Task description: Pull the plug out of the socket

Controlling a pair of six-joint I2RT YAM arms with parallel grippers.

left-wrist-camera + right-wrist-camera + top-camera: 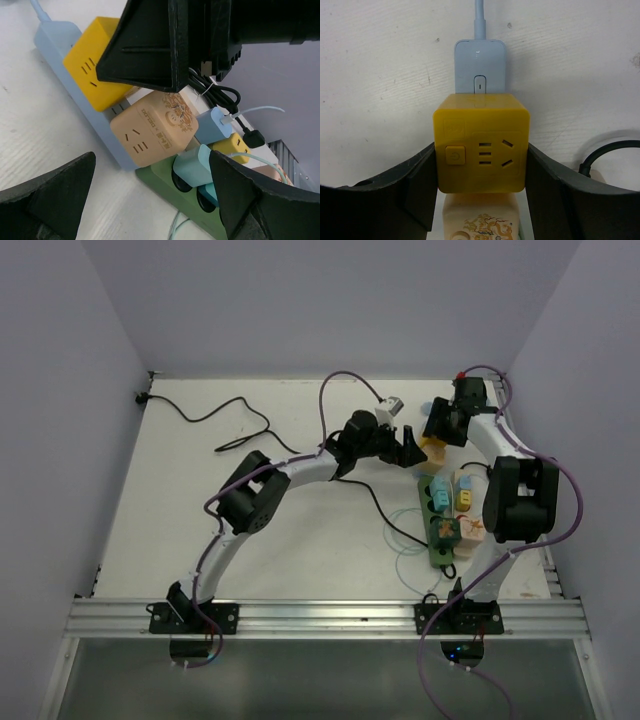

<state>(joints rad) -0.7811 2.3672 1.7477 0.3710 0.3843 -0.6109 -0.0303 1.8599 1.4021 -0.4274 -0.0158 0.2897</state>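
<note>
The dark green power strip point(437, 512) lies at the right of the table; in the left wrist view point(167, 186) a teal plug point(196, 166) sits in its end outlet. Beside it runs a light blue strip point(480, 62) carrying a yellow cube plug point(480, 150) and a beige cube plug point(150, 132). My right gripper point(481, 167) is shut on the yellow cube, one finger pressed on each side. My left gripper point(152, 167) is open and empty, low just left of the yellow cube, its fingers point(55, 197) wide apart.
More cube plugs, yellow, blue and beige point(466, 498), sit to the right of the green strip. A black cable point(235, 425) snakes over the left of the table. Thin green cords point(405, 540) loop beside the strip. Walls close in on three sides.
</note>
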